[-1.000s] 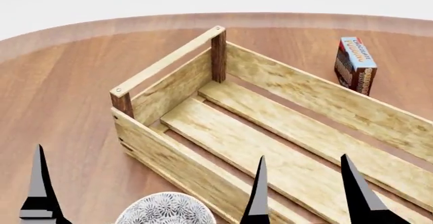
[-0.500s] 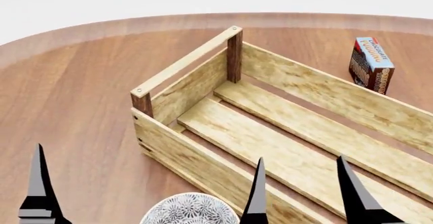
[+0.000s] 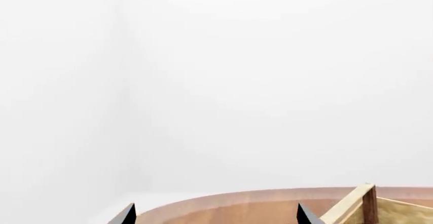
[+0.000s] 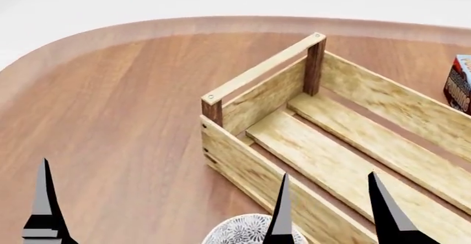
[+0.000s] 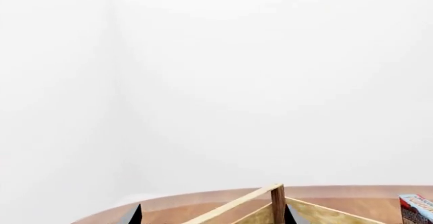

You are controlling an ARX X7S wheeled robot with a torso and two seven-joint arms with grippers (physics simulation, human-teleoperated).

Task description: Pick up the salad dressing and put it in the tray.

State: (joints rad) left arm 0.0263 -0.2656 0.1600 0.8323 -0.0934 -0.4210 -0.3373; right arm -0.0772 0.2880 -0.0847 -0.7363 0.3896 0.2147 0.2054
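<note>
In the left wrist view, mostly blank white wall is shown; only the two dark tips of the left gripper are seen, spread apart with nothing between them, above the far rim of the round wooden table and one corner post of the tray. No salad dressing is shown here.

In the head view, the tray stands empty on the table, its slatted bottom bare. A patterned bowl sits just beside its near wall, and a chocolate box is cut by the frame edge, beyond the tray. The right gripper hovers with its fingers parted and empty. The salad dressing is not visible in any view — its place cannot be told.

In the right wrist view, the fingertips of the right gripper are seen apart, with the tray's post and the chocolate box beyond.

The step in hand is judged to be a search. The scan is best made slowly, so the bottle is not passed over — and the arms are best held above the tray rails until it is found.
</note>
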